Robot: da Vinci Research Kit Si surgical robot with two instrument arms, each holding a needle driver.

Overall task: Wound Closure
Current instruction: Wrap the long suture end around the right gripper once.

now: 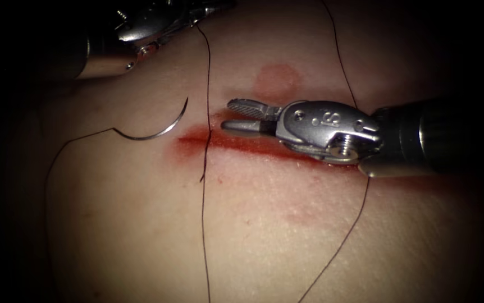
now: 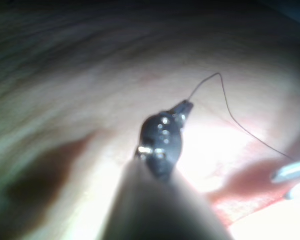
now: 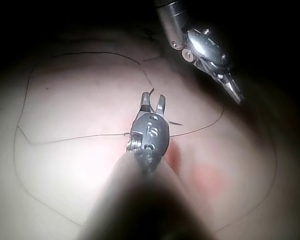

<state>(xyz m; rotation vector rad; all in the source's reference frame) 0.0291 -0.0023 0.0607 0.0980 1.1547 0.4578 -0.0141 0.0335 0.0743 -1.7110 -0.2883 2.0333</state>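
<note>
The curved needle [image 1: 158,132] lies loose on the tissue [image 1: 264,235], just left of the cut's [image 1: 236,143] left end, with neither tool holding it. Its thread [image 1: 206,84] trails off the tail to the left. My left tool [image 1: 200,19] is at the far left, above the cut, shut on a strand of thread that runs down across the cut. In the left wrist view its jaws [image 2: 185,107] pinch the thread [image 2: 225,95]. My right tool [image 1: 232,115] hovers over the cut with its jaws open and empty, as also seen in the right wrist view [image 3: 153,101].
Red fluid [image 1: 197,147] stains the cut's edges, and a pink patch [image 1: 275,78] marks the tissue beyond it. A second strand [image 1: 343,62] runs behind the right tool's wrist and on toward the near edge. The left tool [image 3: 210,52] appears beyond the right tool's jaws.
</note>
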